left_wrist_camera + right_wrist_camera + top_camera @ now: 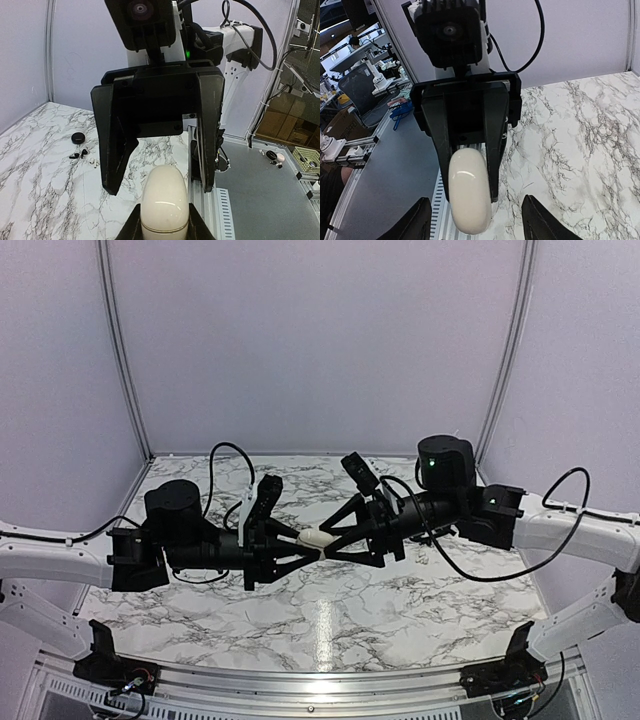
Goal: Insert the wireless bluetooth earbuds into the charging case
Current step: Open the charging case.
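The charging case (165, 202), a cream-white rounded clamshell, is held in the air above the marble tabletop (40, 190), between the two grippers that meet nose to nose at the middle of the scene. A thin seam runs around the case near its gripped end and the lid looks closed.

The left gripper (469, 190) has the case. Its black fingers (495, 150) are narrowed onto the case's two long sides, and the rounded free end of the case sticks out past the fingertips.

The right gripper (159, 191) faces that free end with its fingers (112, 150) spread wide, one on either side of the case. In the left wrist view a clear gap shows between the case and one finger. The other finger stands just beside the case, and I cannot tell whether it touches.

The wireless earbuds (75, 155), two tiny dark pieces, lie on the tabletop well apart from the case and below it, out to the left of the case in the left wrist view. A black round puck (77, 137) sits a little farther from the case than the earbuds do. A couple of small pale bits (92, 161) lie slightly nearer the case, too small to make out.
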### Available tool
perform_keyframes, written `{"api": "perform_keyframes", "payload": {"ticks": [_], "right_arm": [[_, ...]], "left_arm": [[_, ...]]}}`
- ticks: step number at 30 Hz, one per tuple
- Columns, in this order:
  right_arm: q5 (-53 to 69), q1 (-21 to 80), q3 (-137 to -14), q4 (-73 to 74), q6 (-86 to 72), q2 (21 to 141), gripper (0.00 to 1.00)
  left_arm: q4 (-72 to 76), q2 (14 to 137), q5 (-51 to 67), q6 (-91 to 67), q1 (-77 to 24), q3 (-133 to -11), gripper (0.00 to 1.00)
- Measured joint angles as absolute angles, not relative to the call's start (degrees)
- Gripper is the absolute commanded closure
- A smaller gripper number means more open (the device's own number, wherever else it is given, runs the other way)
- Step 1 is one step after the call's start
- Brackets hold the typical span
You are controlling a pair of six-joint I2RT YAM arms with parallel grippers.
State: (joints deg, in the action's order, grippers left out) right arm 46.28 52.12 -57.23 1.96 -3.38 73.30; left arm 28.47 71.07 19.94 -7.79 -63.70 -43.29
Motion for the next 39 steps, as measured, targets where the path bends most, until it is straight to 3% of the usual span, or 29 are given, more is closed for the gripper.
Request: {"api": "perform_keyframes", "payload": {"ticks": [28, 39], "right_arm": [[44.0, 46.4, -58.5, 2.1, -7.3, 73.6, 0.43], [45.9, 47.5, -56.4, 1.9, -5.5, 67.3, 0.40]], "left_arm": [[28.5, 70.7, 22.9, -4.8, -63.9, -42.0, 1.00], [28.4, 69.4, 22.0, 0.1, -63.9, -38.6, 1.00]]}}
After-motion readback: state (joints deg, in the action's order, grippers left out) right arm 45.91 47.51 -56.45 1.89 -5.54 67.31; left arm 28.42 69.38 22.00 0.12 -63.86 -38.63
